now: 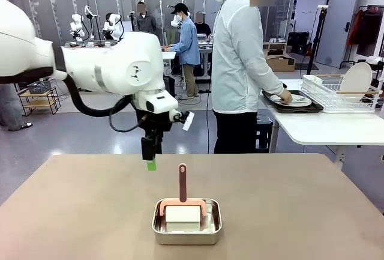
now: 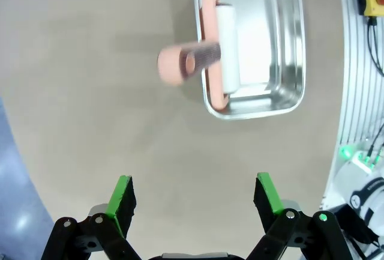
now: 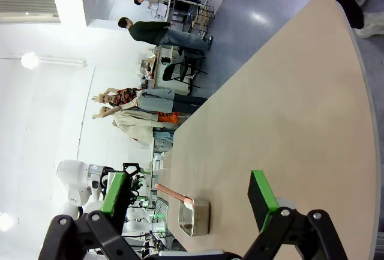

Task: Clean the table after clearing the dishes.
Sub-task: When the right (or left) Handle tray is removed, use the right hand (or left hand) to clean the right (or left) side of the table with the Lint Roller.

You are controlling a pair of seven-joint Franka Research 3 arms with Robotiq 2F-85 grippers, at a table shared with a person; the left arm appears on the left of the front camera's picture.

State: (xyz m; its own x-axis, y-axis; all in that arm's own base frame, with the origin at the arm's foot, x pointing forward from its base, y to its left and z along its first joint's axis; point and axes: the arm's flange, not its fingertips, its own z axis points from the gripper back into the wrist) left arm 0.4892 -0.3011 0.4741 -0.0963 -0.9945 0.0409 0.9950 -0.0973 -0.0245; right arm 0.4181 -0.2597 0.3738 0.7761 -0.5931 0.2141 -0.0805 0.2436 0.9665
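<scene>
Clearing looks done to me: the brown table [image 1: 312, 212] has no dishes on it. The only thing on it is a small steel pan [image 1: 186, 229] near the robot's edge. A pink roller [image 1: 182, 183] lies in the pan, white roll down and handle sticking straight up.

Just behind the pan and a bit to its left, the left gripper [image 1: 151, 163] hangs over the tabletop, pointing down. In its wrist cam the left gripper [image 2: 195, 191] has its green pads spread wide with nothing between them, and the pan is ahead of it, not touching. The right gripper [image 3: 189, 195] is also wide open and empty, looking along the table with the pan well off.

Farther back, a person stands at the white side table [image 1: 324, 129] with a hand [image 1: 285, 96] on a white plate [image 1: 298, 100]. That plate sits on a dark tray [image 1: 313, 108] right beside a wire rack [image 1: 327, 95], which holds a second plate [image 1: 356, 78]. The cutlery is too small to make out.

So the dishes are off and the actual cleaning hasn't started, with the roller untouched in its pan. My guess is the left gripper goes for that handle next.
</scene>
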